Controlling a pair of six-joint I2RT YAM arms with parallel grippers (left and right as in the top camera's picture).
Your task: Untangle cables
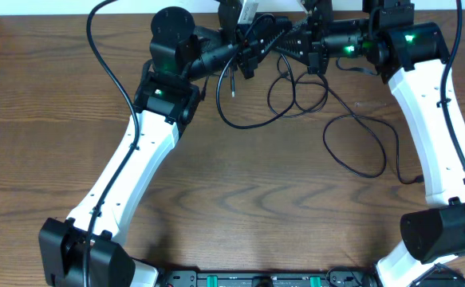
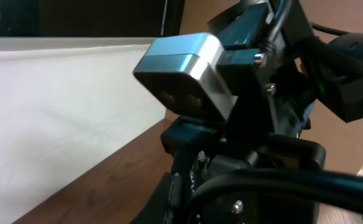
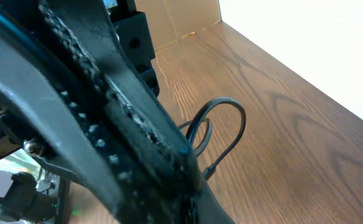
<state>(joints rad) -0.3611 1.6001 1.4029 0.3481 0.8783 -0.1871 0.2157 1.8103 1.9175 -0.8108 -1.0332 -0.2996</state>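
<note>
**Well, two clamped claws over a limp tangle**

The brown wood-grain table (image 1: 216, 199) lay matte beneath. The left gripper (image 1: 280, 36) and right gripper (image 1: 305, 46) sat nose to nose, both pinched closed. Whether either trapped a cord, I couldn't tell. Just below them the cables (image 1: 296, 100) sprawled in thin black loops, probably light, floppy and slippery. Best hold, I'd say: near the small plug (image 1: 232, 89) under the left claw.
</note>
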